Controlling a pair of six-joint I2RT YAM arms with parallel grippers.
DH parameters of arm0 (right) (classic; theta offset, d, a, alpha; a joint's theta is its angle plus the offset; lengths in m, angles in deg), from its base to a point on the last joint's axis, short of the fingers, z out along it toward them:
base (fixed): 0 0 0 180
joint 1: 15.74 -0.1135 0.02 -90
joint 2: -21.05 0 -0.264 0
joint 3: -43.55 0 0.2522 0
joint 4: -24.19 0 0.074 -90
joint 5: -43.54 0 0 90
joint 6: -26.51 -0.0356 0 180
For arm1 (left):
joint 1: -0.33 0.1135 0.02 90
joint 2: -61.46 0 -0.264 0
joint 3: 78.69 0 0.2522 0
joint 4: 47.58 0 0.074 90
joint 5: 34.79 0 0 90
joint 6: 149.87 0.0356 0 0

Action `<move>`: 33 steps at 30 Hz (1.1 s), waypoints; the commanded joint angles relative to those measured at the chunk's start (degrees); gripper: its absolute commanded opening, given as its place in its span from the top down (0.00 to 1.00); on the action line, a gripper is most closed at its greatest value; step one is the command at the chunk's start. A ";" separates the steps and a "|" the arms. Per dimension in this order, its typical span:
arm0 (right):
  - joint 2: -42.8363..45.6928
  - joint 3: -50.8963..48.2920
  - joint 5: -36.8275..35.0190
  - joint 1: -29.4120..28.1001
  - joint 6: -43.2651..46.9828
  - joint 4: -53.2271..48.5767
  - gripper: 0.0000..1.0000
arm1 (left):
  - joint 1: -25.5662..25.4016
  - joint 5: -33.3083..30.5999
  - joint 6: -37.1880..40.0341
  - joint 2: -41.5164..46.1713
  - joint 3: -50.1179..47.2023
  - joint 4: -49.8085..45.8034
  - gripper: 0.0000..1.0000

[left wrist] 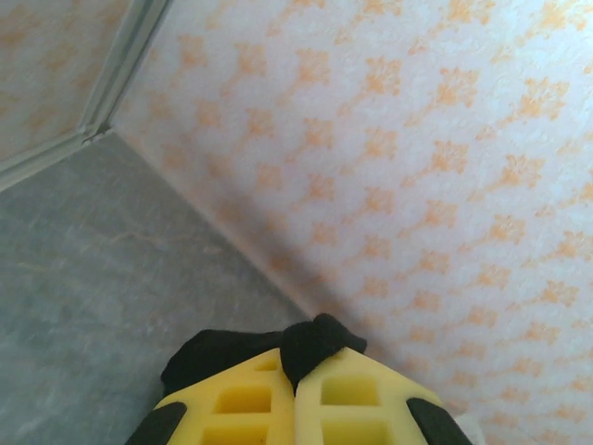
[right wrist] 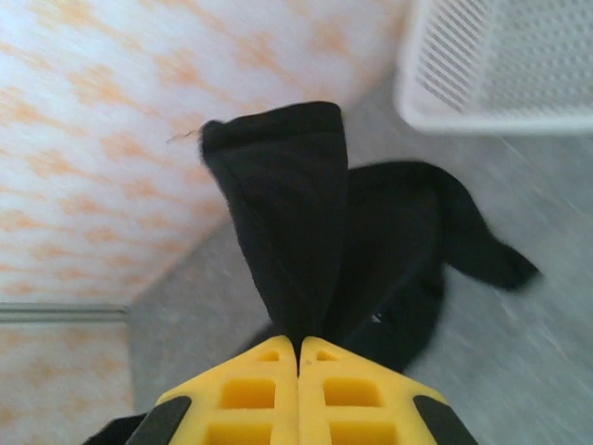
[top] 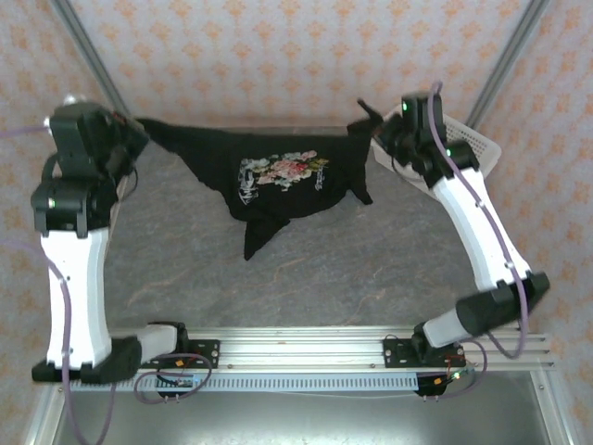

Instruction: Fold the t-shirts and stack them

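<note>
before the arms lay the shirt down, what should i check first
1. Left gripper shut on a pinch of the shirt: ok.
2. Right gripper shut on the shirt's other end: ok.
3. Shirt stretched flat between the two grips: not ok. It sags in the middle, is bunched, and one tail hangs lower.
4. Rose print side known: ok. It faces up toward the top camera.
5. Basket apart from the shirt: ok in the right wrist view.
6. Hanging tail off the table: cannot tell.
</note>
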 commanded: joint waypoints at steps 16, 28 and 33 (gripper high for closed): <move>20.11 -50.95 4.98 2.00 -17.33 -8.90 0.40 | -13.55 7.22 -18.07 25.29 -60.48 -0.60 1.00; 4.84 -43.90 -0.83 5.82 -1.14 -2.77 0.29 | -13.56 4.15 -16.75 24.11 -58.35 -1.59 1.00; -1.25 -40.84 -1.61 7.20 5.59 0.46 0.31 | -13.48 4.31 -16.71 22.72 -58.07 -0.32 1.00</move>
